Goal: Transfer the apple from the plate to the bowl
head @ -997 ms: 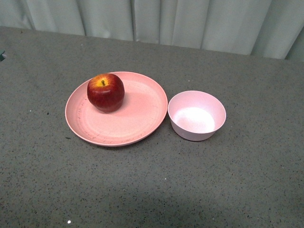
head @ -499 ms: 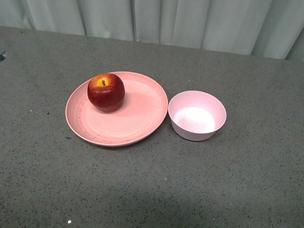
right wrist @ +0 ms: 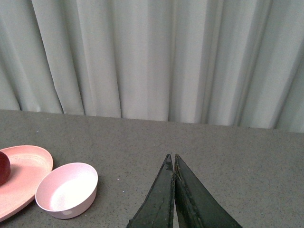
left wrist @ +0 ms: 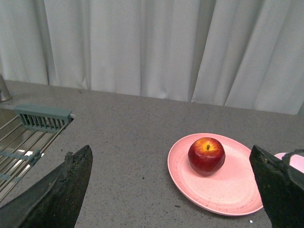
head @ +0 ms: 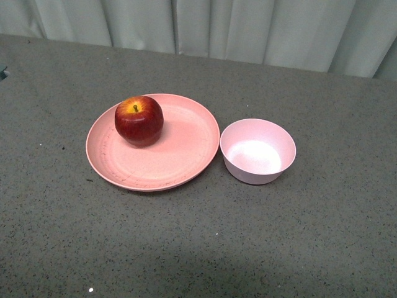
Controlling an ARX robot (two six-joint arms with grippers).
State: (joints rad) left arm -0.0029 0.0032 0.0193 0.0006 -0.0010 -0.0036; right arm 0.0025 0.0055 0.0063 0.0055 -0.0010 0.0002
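A glossy dark-red apple (head: 139,120) with a yellow patch round its stem sits on the back left part of the salmon-pink plate (head: 180,155). Just right of the plate stands the pale-pink bowl (head: 258,151), with nothing in it. Neither arm shows in the front view. In the left wrist view my left gripper (left wrist: 171,154) is open, its dark fingers wide apart and well short of the apple (left wrist: 206,155) and plate (left wrist: 223,190). My right gripper (right wrist: 171,156) is shut on nothing, off to the side of the bowl (right wrist: 67,189); a sliver of the apple (right wrist: 4,167) shows at the frame's edge.
The things rest on a grey speckled counter (head: 198,248) backed by a pale curtain (head: 248,25). A wire rack with a grey-green bracket (left wrist: 42,118) lies at the counter's left end, away from the plate.
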